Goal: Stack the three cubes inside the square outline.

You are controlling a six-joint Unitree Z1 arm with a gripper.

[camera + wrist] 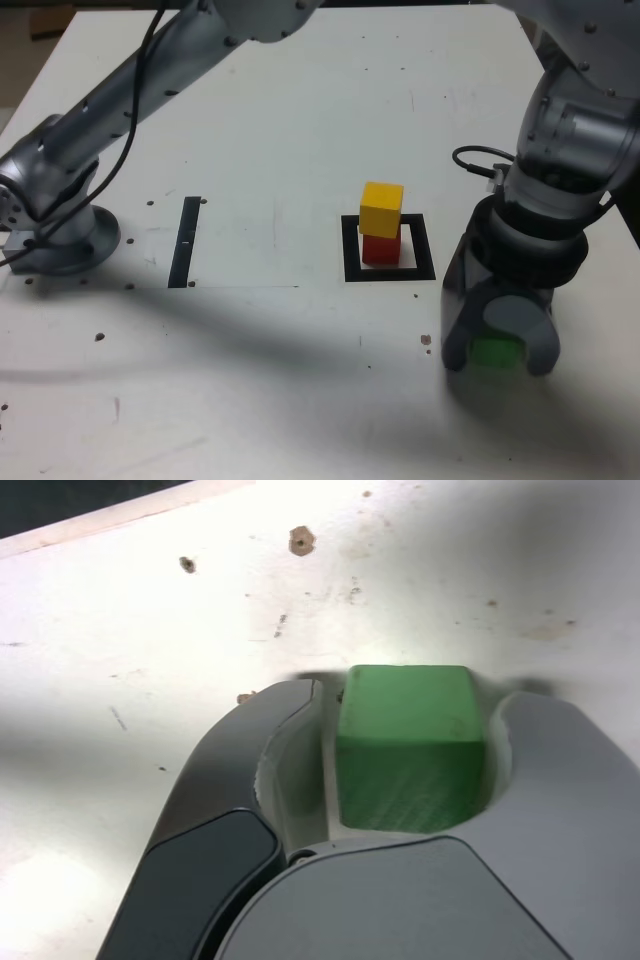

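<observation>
- Two cubes were in place: the red cube (380,250) stood inside the outline (424,250), nearer its side toward the exterior view's left, and the yellow cube (381,208) sat on top of it
- The yellow cube looked slightly offset on the red cube, but the pair stood upright
- The green cube (410,770) was on the table (300,350), outside the outline and well apart from it, toward the exterior view's right and nearer that camera
- Step in hand, as judged: pick-up of the third and last cube
- Claw (499,362) state: partly open, lowered around the green cube, with one finger on each side
- The wrist view showed a gap between one finger (295,770) and the cube; the other finger (565,765) was very close to it, and contact there could not be confirmed
- No firm grip was shown, and no lift was evident
- Next move, as judged: close the claw until both fingers bore on the green cube, then lift it straight up
- The lift needed to clear the top of the yellow cube before any travel toward the outline
- Placement then called for centring over the yellow cube, a slow descent and an even release
- Caution: uneven finger contact could have turned or pushed the green cube during closure, and a low approach could have toppled the stack
</observation>
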